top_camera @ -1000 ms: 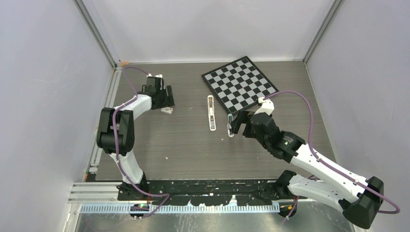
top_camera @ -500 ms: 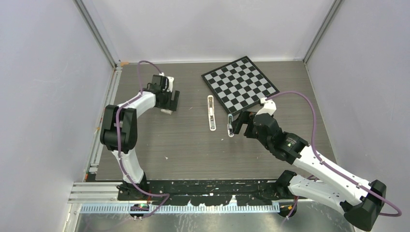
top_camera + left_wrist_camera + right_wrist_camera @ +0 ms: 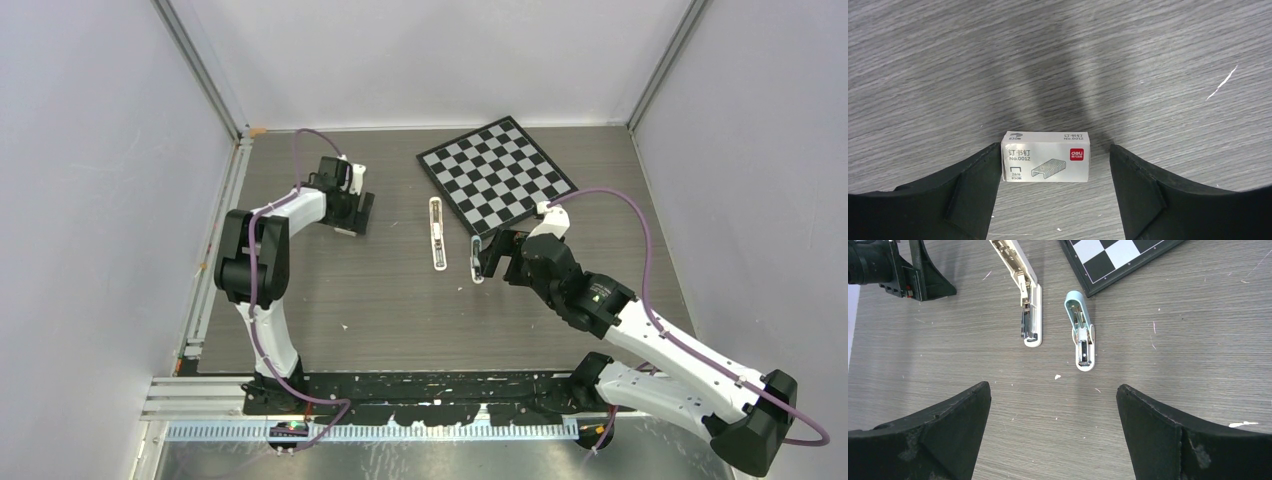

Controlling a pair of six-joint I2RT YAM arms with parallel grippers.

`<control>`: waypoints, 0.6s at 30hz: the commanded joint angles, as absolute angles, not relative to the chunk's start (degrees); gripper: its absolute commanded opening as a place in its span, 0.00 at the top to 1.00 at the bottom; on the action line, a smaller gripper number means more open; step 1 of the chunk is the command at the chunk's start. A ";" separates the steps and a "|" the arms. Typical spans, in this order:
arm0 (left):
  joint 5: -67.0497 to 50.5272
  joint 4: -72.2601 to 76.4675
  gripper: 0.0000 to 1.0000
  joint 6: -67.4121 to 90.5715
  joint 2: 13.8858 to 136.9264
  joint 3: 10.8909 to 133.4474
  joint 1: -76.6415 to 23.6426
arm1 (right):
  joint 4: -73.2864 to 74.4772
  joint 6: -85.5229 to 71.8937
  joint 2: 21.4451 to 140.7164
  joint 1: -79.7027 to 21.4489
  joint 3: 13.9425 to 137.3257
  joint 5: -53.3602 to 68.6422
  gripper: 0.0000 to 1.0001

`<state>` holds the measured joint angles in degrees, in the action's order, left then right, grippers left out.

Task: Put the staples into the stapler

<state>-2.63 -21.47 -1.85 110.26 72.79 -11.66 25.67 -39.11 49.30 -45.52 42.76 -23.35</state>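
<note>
- Starting nearest the arm bases, the right claw (image 3: 1053, 385) is seen on the near side of the checkerboard (image 3: 495, 172). Its fingers are spread wide and nothing is held between them.
- Just beyond that claw, the stapler (image 3: 1029, 310) is found lying flat on the table (image 3: 380, 310), close off the checkerboard's near-left edge. Its white body is swung open and stretched out long, and no staples can be made out in its channel.
- A second, smaller stapler, pale teal and white and also swung open, lies just beside the white body, off the checkerboard's near corner and apart from both.
- Well to the left of the checkerboard, the staples (image 3: 1047, 163) are seen as a small white printed box resting on the table, closed as far as can be told.
- The left claw (image 3: 1054, 147) is set around that box with its fingers spread, one at each short end. One finger is at or almost at the box and the other is clearly apart, so nothing is gripped.
- The task is judged to be at an early stage. The stapler is laid open, but the staples are not yet picked up, carried across or seated in it, and the stapler is not yet closed.
</note>
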 commanded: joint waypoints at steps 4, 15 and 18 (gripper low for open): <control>-2.68 -22.84 0.27 -1.78 108.35 73.65 -11.52 | 24.64 -38.77 48.93 -45.37 44.38 -24.09 0.00; -6.60 -22.60 0.41 -0.26 106.87 73.73 -11.54 | 24.65 -38.20 48.99 -45.43 45.54 -23.24 0.00; -8.44 -23.25 0.42 2.50 106.01 73.71 -11.51 | 24.73 -37.81 49.31 -45.41 46.11 -22.60 0.00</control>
<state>-4.71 -22.04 -0.49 109.86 72.79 -11.66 25.71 -39.03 49.28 -45.52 42.92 -23.03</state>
